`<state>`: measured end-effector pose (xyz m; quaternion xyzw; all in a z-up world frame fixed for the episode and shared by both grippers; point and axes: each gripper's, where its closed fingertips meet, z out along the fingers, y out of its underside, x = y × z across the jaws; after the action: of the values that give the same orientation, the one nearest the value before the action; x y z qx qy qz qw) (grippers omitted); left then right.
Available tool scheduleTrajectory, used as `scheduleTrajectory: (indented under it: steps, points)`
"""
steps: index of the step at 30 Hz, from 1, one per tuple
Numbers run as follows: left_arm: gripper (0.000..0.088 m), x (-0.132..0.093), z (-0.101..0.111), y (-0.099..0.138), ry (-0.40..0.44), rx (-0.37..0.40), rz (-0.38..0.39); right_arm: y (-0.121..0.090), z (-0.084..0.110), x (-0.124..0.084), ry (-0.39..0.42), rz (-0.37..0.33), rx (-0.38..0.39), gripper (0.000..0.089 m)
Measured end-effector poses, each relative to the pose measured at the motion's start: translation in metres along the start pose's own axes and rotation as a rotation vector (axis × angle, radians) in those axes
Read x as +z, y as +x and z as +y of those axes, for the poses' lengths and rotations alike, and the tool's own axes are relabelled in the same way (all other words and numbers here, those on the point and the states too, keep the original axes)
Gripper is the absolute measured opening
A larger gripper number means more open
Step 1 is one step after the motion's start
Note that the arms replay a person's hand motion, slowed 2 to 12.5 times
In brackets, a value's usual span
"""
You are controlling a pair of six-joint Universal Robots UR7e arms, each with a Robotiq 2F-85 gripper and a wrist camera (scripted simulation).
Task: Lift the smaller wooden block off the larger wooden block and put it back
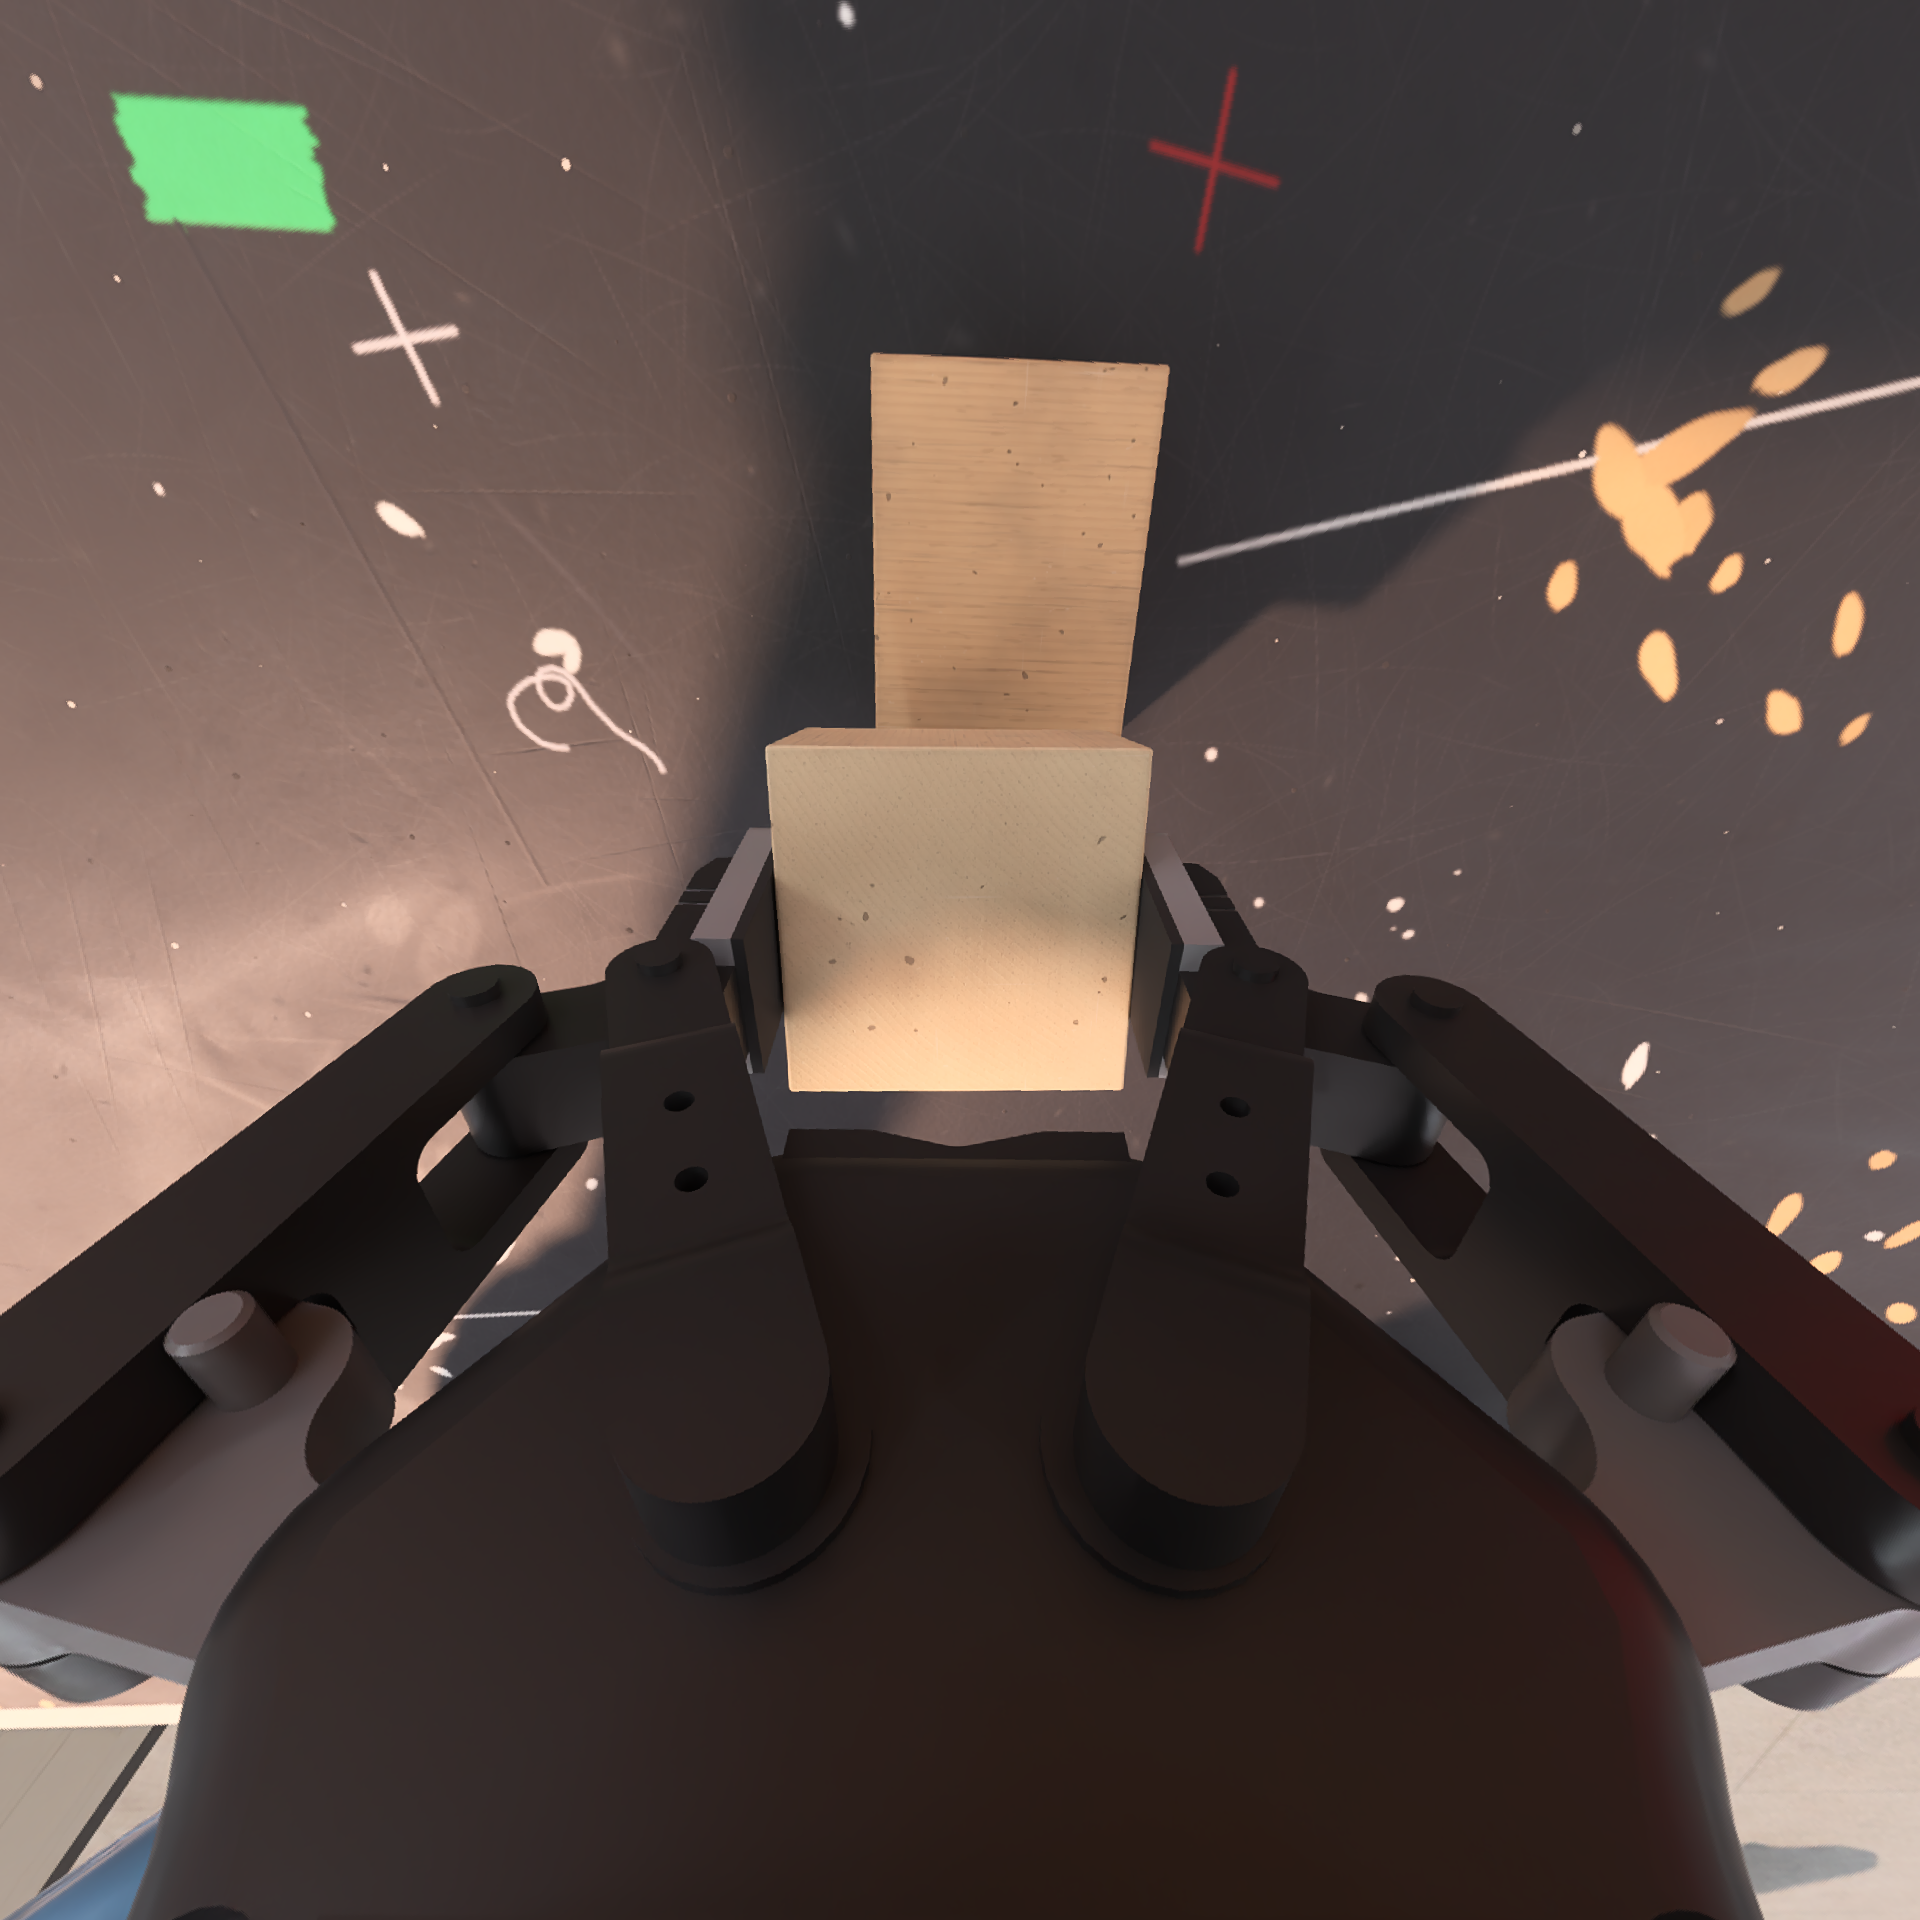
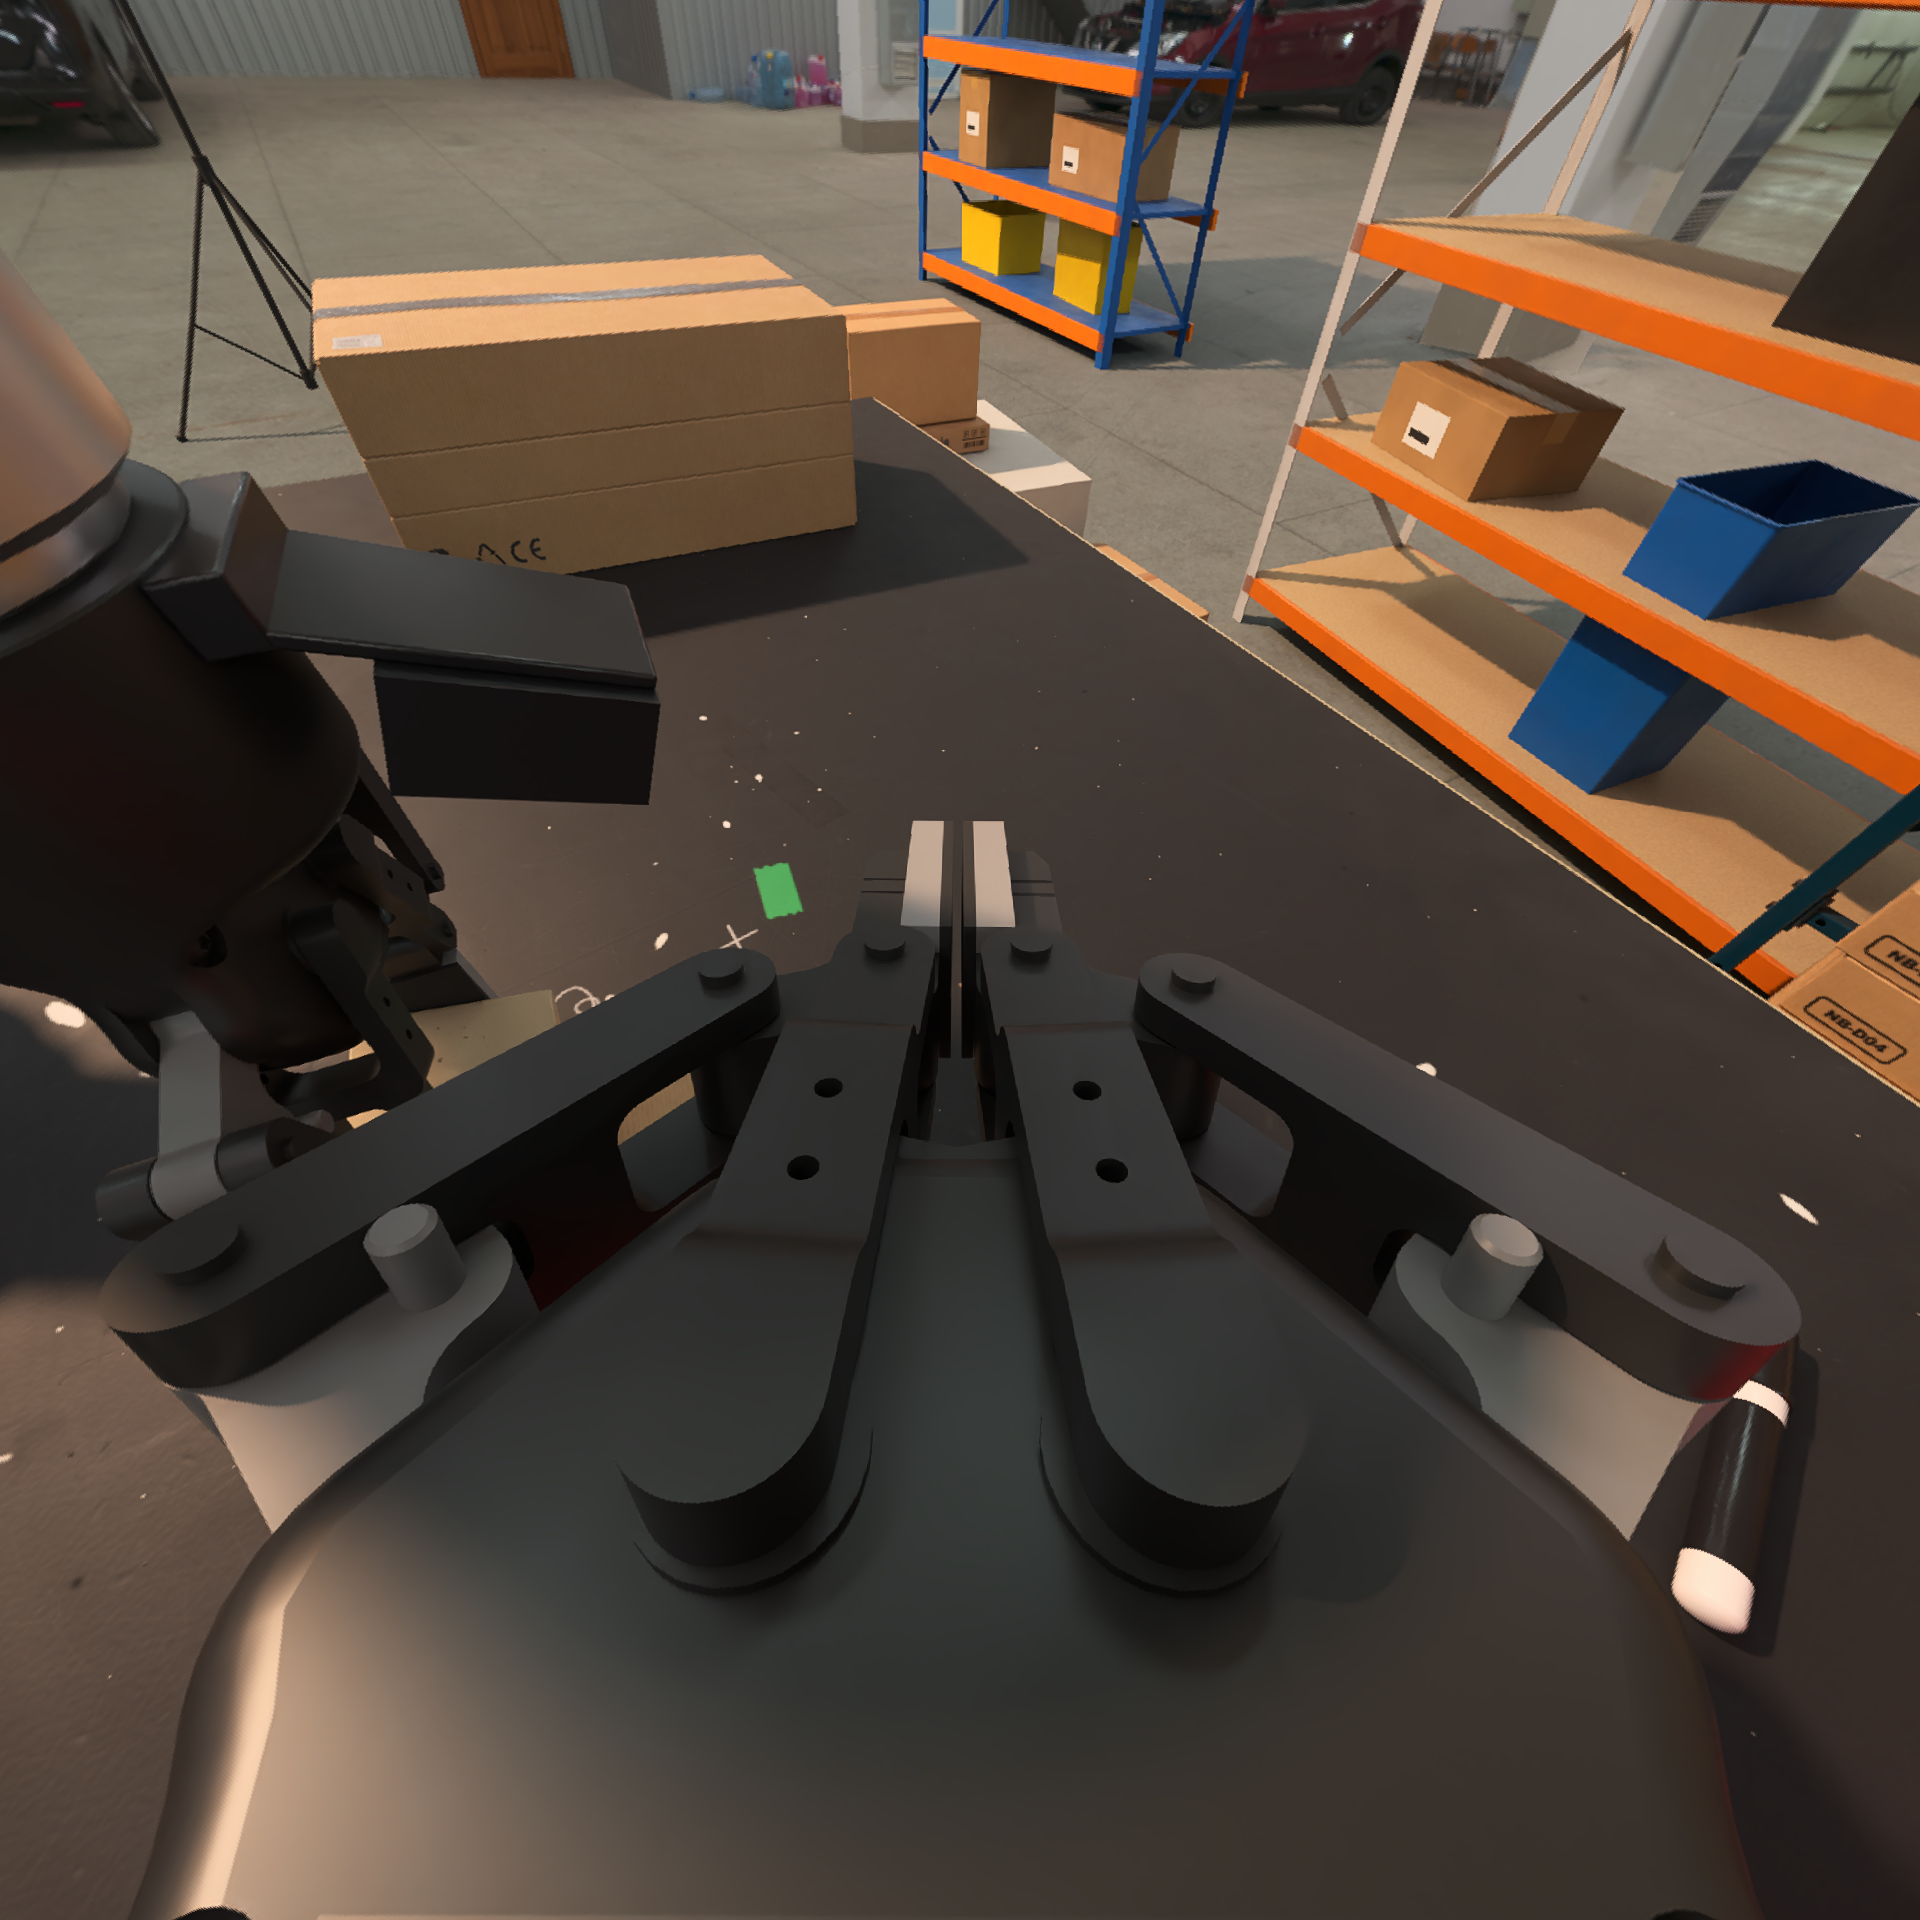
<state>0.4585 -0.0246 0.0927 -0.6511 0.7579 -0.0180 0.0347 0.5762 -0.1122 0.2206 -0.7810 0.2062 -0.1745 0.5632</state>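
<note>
In the left wrist view, my left gripper (image 1: pixel 956 862) is shut on the smaller wooden block (image 1: pixel 956 914), a pale cube held between both pads. The larger wooden block (image 1: pixel 1013 540), long and tan, lies on the dark table (image 1: pixel 416 831) just beyond and under the cube. I cannot tell whether the two touch. My right gripper (image 2: pixel 957 842) is shut and empty above the table (image 2: pixel 1247 831). In the right wrist view the left arm (image 2: pixel 156 779) is at the left, with a bit of pale wood (image 2: pixel 499 1023) below its fingers.
A green tape patch (image 1: pixel 223 161), a red cross (image 1: pixel 1214 161), white chalk marks and orange paint splashes (image 1: pixel 1652 499) mark the table. A large cardboard box (image 2: pixel 592 405) stands at the table's far side. Orange shelving (image 2: pixel 1610 520) runs along the right edge.
</note>
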Motion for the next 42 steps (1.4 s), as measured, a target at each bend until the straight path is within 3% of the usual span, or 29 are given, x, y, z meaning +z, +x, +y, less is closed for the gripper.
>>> scheduleTrajectory:
  steps: [17, 26, 27, 32, 38, 42]
  points:
    - [0.0534, 0.019, -0.019, 0.003, 0.070, -0.010, 0.004, -0.001, 0.000, 0.000, 0.003, -0.005, -0.001, 0.0021]
    - [0.0529, 0.024, -0.042, 0.010, 0.233, 0.041, -0.002, -0.001, 0.000, 0.000, 0.005, -0.010, 0.003, 0.0023]
    - [0.0575, 0.024, -0.044, 0.011, 0.259, 0.054, -0.006, -0.001, 0.000, 0.000, 0.005, -0.010, 0.003, 0.0023]
    - [0.0639, 0.019, -0.046, 0.018, 0.351, 0.120, -0.004, -0.001, 0.000, 0.000, 0.006, -0.015, 0.007, 0.0023]
    - [0.0841, 0.008, -0.040, 0.031, 0.436, 0.183, 0.048, -0.001, -0.001, 0.000, 0.010, -0.017, 0.009, 0.0023]
    - [0.0854, -0.003, -0.034, 0.030, 0.505, 0.229, 0.039, -0.001, -0.001, 0.000, 0.012, -0.021, 0.015, 0.0023]
